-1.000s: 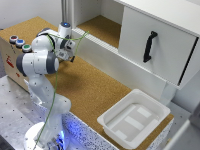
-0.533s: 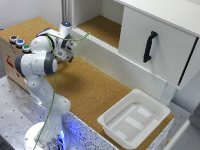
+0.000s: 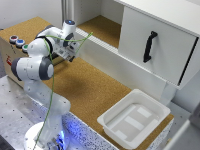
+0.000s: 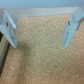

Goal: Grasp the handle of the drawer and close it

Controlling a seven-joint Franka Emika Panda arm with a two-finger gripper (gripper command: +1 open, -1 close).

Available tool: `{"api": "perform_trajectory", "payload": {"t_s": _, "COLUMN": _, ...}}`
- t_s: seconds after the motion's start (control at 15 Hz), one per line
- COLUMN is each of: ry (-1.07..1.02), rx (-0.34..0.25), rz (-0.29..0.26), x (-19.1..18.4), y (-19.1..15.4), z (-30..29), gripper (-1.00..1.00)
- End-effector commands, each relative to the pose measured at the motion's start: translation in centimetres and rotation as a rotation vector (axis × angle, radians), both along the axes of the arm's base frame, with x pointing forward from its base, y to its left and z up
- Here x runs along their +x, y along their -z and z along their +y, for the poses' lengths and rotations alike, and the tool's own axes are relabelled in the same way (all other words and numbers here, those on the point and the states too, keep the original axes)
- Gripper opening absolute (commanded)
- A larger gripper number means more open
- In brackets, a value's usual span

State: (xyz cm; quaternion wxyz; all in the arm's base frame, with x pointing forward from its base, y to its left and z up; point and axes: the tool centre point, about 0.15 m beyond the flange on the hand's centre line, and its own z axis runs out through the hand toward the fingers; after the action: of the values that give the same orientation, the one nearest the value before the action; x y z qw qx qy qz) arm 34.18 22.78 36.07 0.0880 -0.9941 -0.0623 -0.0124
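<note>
Between the spread jaws of the gripper (image 3: 74, 51) there is only bare cork surface (image 4: 40, 47): the wrist view shows the two pale fingers (image 4: 10, 27) standing wide apart with nothing held between them, which I read as the stance of an approach not yet begun rather than of a grasp. The drawer (image 3: 155, 42), a flat white panel, covers the right part of its white cabinet (image 3: 125, 70) far beyond the jaws, toward the exterior view's right, and its slim black handle (image 3: 149, 46) runs upright on that panel, well apart from the fingertips and absent from the wrist view. Because the bar is upright, I judge the jaws must be brought level with it and turned so that one finger passes on each side of the bar; the present wide opening suits that. A shallow white tray (image 3: 134, 117) lies on the cork below the drawer front, away from the jaws and not part of the job; I would steer the arm above it. A green cable (image 3: 80, 40) loops over the wrist close behind the jaws, and three coloured buttons (image 3: 17, 42) sit on the raised wooden box behind the arm.
</note>
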Motion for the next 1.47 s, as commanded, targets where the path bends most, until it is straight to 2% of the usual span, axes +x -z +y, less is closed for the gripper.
{"api": "perform_trajectory", "payload": {"t_s": 0.0, "ry": 0.095, "rx": -0.055, "rz": 0.035, "x": -1.2, "y": -2.5, "z": -5.6, "gripper": 1.00}}
{"api": "perform_trajectory", "payload": {"t_s": 0.2, "ry": 0.129, "rx": -0.082, "rz": 0.038, "x": -2.0, "y": -4.2, "z": -9.3, "gripper": 1.00}}
{"api": "perform_trajectory", "payload": {"t_s": 0.53, "ry": 0.102, "rx": -0.013, "rz": 0.000, "x": -2.1, "y": -5.8, "z": -16.1, "gripper": 1.00}}
{"api": "perform_trajectory", "payload": {"t_s": 0.73, "ry": 0.065, "rx": -0.019, "rz": 0.010, "x": -1.4, "y": -6.3, "z": -20.6, "gripper": 1.00}}
{"api": "perform_trajectory", "payload": {"t_s": 0.93, "ry": 0.035, "rx": -0.083, "rz": 0.025, "x": -0.3, "y": -7.2, "z": -26.6, "gripper": 1.00}}
{"api": "perform_trajectory", "payload": {"t_s": 1.07, "ry": 0.027, "rx": -0.133, "rz": 0.002, "x": -0.2, "y": -8.4, "z": -30.4, "gripper": 1.00}}
{"api": "perform_trajectory", "payload": {"t_s": 1.4, "ry": 0.004, "rx": -0.177, "rz": -0.031, "x": -0.5, "y": -10.4, "z": -39.8, "gripper": 1.00}}
